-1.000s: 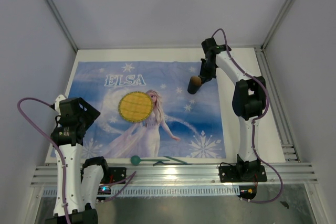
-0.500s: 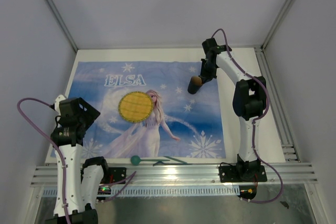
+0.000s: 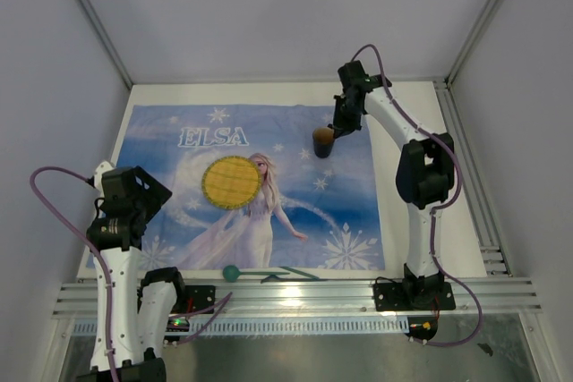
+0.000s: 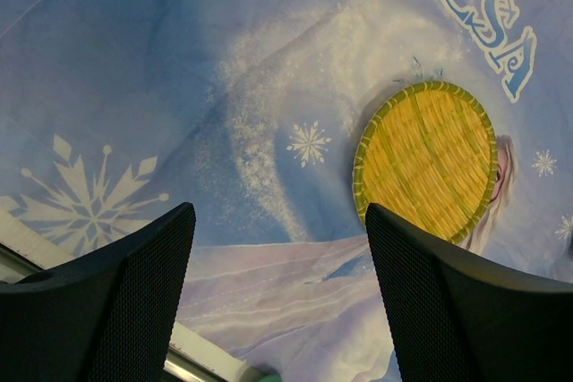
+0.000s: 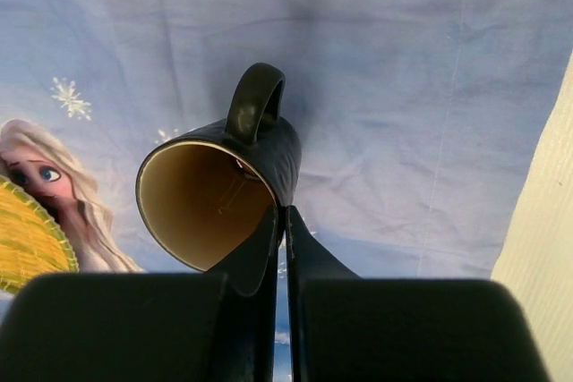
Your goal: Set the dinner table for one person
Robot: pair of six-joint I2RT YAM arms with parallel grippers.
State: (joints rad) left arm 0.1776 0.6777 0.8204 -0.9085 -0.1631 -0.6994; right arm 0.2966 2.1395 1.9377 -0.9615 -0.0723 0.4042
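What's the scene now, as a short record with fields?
Right claw: shut on wall of black ceramic mug, over far-right cloth
Mug contact with cloth: cannot tell
Left claw: open, empty, above near-left cloth
Round yellow woven mat: flat, mid-cloth
Blue printed cloth: spread on white tabletop
Teal ball-ended utensil: near edge of cloth

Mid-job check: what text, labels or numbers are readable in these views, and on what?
"ELSA": white lettering printed on the blue snowflake-patterned cloth, top external view.
"LSA": the same word, cut off by the frame edge, left wrist view.
Nothing written shows on the dark mug or the round yellow woven mat.
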